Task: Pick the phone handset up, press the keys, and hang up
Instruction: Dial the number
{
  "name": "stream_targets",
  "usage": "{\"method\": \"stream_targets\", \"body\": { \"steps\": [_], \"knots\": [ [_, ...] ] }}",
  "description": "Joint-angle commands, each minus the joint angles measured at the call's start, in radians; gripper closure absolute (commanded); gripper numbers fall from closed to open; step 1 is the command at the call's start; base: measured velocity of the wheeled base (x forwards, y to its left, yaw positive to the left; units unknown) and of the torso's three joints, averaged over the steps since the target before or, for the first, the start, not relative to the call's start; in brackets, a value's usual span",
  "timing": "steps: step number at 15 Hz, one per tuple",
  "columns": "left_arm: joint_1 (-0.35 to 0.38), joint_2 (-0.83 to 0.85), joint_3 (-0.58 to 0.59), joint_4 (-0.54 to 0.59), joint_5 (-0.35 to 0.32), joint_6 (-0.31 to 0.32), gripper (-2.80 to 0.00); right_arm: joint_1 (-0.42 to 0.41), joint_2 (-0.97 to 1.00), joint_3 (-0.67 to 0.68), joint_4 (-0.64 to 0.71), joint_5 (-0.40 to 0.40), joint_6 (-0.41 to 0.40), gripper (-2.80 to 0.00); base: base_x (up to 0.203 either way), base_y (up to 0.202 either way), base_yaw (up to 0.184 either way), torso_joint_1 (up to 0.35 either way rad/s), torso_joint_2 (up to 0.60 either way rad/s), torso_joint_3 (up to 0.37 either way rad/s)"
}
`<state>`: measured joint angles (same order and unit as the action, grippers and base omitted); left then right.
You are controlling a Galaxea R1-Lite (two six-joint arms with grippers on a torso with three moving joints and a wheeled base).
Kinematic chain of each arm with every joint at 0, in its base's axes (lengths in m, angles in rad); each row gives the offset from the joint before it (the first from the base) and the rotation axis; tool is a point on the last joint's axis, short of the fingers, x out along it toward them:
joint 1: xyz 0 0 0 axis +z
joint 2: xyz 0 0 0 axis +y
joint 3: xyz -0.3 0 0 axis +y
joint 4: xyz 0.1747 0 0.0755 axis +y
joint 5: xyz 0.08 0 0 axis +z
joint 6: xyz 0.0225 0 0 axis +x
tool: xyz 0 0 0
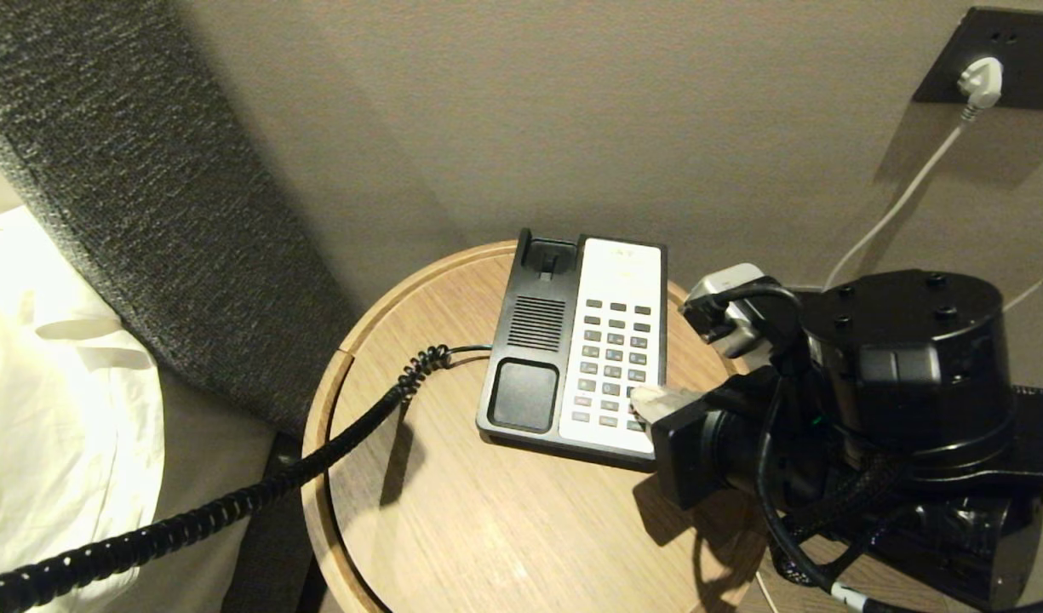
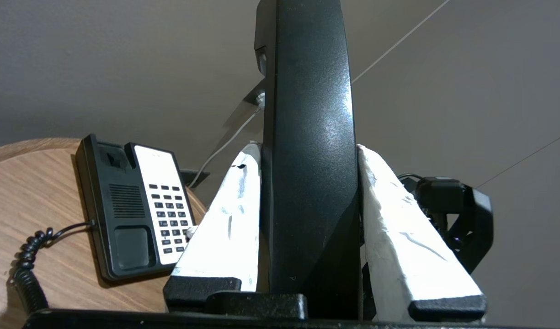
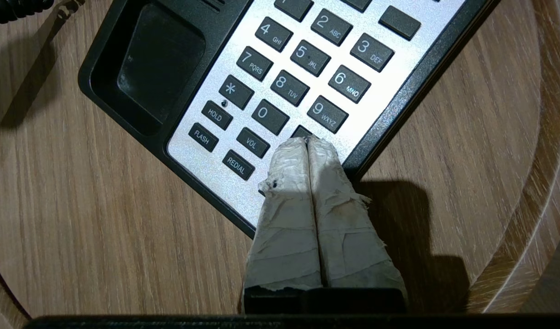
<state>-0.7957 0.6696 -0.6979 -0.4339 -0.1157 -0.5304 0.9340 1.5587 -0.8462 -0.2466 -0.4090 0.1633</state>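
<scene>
In the left wrist view the glossy black phone handset (image 2: 307,151) stands upright between the white taped fingers (image 2: 225,224) of my left gripper (image 2: 307,148), which is shut on it, off the table's left side. Its coiled cord (image 1: 232,502) runs to the phone base (image 1: 530,340). The handset itself is outside the head view. My right gripper (image 3: 308,140) is shut with nothing in it, tips together over the key just below the 9, at the near right of the keys (image 3: 289,87). In the head view the same right gripper (image 1: 644,398) sits at the keys (image 1: 613,358), near right part.
The phone base sits on a round wooden table (image 1: 453,511) with a raised rim. A grey padded headboard (image 1: 129,213) and white bedding (image 1: 53,409) stand on the left. A wall socket (image 1: 998,60) holds a white plug whose cable hangs behind my right arm.
</scene>
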Motion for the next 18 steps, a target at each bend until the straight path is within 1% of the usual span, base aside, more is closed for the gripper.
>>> {"method": "stream_targets", "body": {
  "steps": [1, 4, 7, 12, 18],
  "knots": [
    [0.000, -0.007, 0.008, 0.000, -0.001, -0.003, 0.00, 0.002, -0.006, -0.005, -0.002, -0.002, 0.001, 0.00, 0.000, 0.000, 0.000, 0.000, 0.00, 0.000],
    [0.001, -0.011, 0.010, 0.001, -0.001, -0.003, 0.00, 0.012, -0.024, -0.016, -0.002, -0.002, 0.002, 0.00, 0.000, 0.000, 0.000, 0.000, 0.00, 0.000],
    [0.001, -0.005, 0.007, 0.000, -0.001, -0.003, 0.00, 0.038, -0.046, -0.010, 0.002, -0.003, 0.010, 0.00, 0.000, 0.000, 0.000, 0.000, 0.00, 0.000],
    [0.001, -0.005, 0.009, 0.003, -0.002, -0.003, 0.00, 0.069, -0.062, 0.040, 0.013, -0.004, 0.013, 0.00, 0.000, 0.000, 0.000, 0.000, 0.00, 0.000],
    [0.000, -0.002, 0.009, 0.001, -0.002, -0.002, 0.00, 0.069, -0.051, 0.038, 0.004, -0.004, 0.012, 0.00, 0.000, 0.000, 0.000, 0.000, 0.00, 0.000]
  ]
}}
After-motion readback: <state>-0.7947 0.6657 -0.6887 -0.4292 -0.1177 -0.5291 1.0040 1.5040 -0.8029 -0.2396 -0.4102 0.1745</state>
